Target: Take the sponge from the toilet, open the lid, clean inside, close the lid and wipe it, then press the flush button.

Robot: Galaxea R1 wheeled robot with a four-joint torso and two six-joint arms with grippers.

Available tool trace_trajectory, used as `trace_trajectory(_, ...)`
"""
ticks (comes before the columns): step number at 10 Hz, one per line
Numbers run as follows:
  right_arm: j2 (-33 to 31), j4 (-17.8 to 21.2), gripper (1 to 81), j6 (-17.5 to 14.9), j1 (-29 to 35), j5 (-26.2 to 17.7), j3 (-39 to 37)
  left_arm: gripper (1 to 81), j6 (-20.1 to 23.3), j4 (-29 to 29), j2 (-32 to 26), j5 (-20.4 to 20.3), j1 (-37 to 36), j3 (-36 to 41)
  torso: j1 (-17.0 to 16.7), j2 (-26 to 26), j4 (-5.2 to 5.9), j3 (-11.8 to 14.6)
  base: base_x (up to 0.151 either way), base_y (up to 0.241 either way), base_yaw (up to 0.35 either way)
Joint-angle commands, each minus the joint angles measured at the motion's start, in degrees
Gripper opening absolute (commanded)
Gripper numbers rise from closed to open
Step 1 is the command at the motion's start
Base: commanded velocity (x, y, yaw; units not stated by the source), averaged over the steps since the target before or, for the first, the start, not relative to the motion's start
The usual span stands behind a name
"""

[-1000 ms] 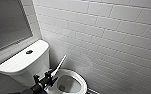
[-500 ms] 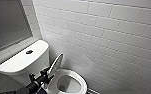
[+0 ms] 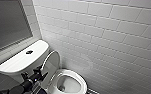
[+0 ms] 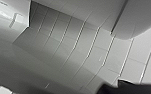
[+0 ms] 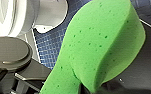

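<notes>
**Wall** (image 3: pixel 103 37): white rectangular tiles with grey joints. In the head view it runs behind and beside the toilet (image 3: pixel 79 78).

**Toilet:** white ceramic, set close against the wall. The rectangular tank (image 3: pixel 16 63) has rounded corners. The lid (image 3: pixel 51 62) stands raised and leans back toward the tank. The oval bowl (image 3: pixel 66 85) is exposed.

**Floor** (image 5: pixel 53 42): small blue tiles. It shows in the right wrist view beneath the sponge.

**Left end effector** (image 3: pixel 34 74): dark, entering the head view from the lower left. It is just in front of the tank and beside the edge of the raised lid. It is released. Contact with the lid cannot be confirmed.

**Right end effector** (image 5: pixel 101 87): clenched, grasping the sponge (image 5: pixel 98 42).

**Sponge:** bright green and porous, bent into a curve and pinched at one end. It is held clear of the floor. White ceramic of the toilet lies near it in the right wrist view.

**Flush button** (image 3: pixel 29 52): small, dark and round, set in the middle of the tank top. It is apart from the left end effector.
</notes>
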Motion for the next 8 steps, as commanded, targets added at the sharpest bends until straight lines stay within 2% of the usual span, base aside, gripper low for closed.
trace_trajectory(1,-2.9,-1.8,1.0,-0.2,0.3,-2.7,2.5,81.1,5.2,-1.0,-4.7,2.3,-4.4,-3.0,0.0,0.0,0.00,0.0,0.000,0.000,0.000)
trace_trajectory(5,-3.1,-2.1,1.0,-0.2,0.0,-2.6,2.8,81.1,5.1,0.1,-6.2,3.2,-3.3,-6.8,0.0,0.0,-0.02,0.0,0.000,0.000,0.000)
trace_trajectory(8,-3.0,-2.1,1.0,-0.2,0.2,-2.6,2.6,81.1,4.9,6.4,-4.9,3.1,-0.7,-2.8,0.0,0.0,-0.05,0.1,0.000,0.000,0.000)
